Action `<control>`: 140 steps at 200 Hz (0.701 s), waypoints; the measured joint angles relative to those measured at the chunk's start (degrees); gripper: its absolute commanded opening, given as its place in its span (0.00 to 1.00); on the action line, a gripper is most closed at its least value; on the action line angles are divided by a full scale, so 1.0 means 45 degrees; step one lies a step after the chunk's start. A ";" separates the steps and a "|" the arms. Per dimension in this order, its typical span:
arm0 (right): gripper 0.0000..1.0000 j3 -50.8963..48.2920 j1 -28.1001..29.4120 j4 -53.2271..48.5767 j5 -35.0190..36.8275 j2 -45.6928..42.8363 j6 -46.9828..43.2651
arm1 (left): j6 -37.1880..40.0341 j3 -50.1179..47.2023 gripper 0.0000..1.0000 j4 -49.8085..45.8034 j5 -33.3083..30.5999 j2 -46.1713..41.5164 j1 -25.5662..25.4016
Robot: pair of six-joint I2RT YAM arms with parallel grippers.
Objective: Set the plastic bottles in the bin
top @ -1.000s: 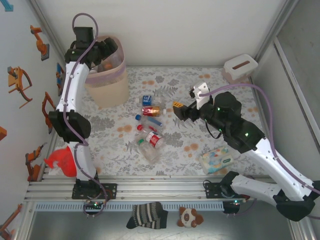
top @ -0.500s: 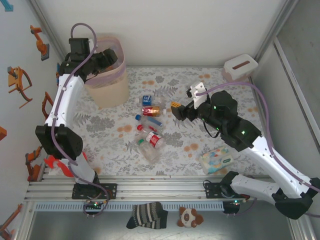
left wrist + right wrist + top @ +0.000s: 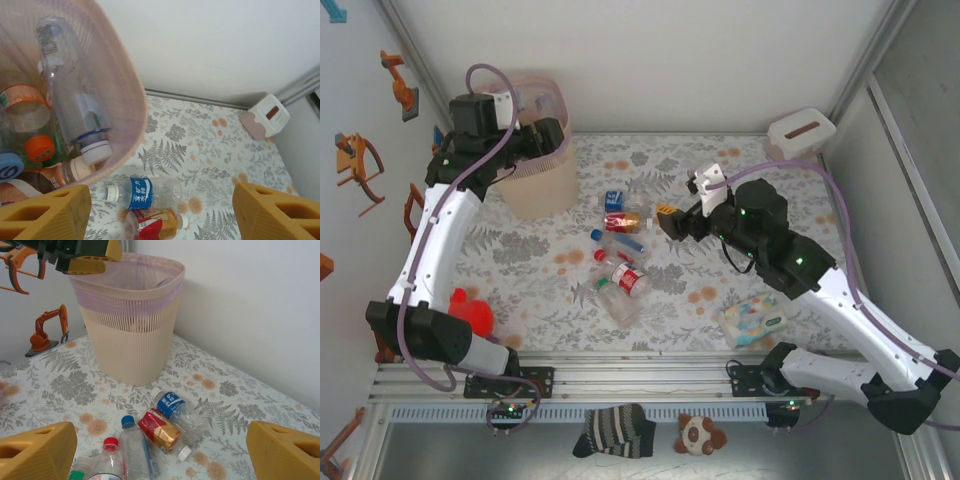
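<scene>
Plastic bottles (image 3: 623,222) just ahead of right tool (image 3: 667,218)

The table (image 3: 530,265) has a cloth on it with grey leaves and orange flowers. The bin (image 3: 535,190) stands at the far left. The plastic bottles (image 3: 625,278) lie on their sides in the middle, close together. A small white tissue box (image 3: 800,134) sits in the far right corner. A soft wipes pack (image 3: 752,320) lies flat near the front, on the right.
</scene>
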 measured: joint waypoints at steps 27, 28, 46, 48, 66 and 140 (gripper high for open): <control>0.87 0.0000 0.0000 0.0010 0.0029 0.0000 0.0136 | 0.1049 -0.0452 0.75 -0.0340 0.0350 -0.0534 -0.0806; 0.87 0.0000 0.0000 0.0010 0.0039 0.0000 0.0141 | 0.1117 -0.0486 0.75 -0.0355 0.0384 -0.0559 -0.0860; 0.87 0.0000 0.0000 0.0005 0.0199 -0.0005 0.0243 | 0.1909 -0.0962 0.75 -0.0733 0.0835 -0.0860 -0.1413; 0.87 0.0000 0.0000 0.0005 0.0214 -0.0005 0.0257 | 0.2021 -0.1030 0.75 -0.0763 0.0894 -0.0894 -0.1467; 0.87 0.0000 0.0000 -0.0019 0.0408 -0.0019 0.0321 | 0.2866 -0.1608 0.75 -0.1146 0.1511 -0.1137 -0.1749; 0.87 -0.0364 0.0000 -0.0223 0.0850 -0.0806 0.0466 | 0.9024 -0.5260 0.81 -0.2064 0.4012 -0.3594 -0.3007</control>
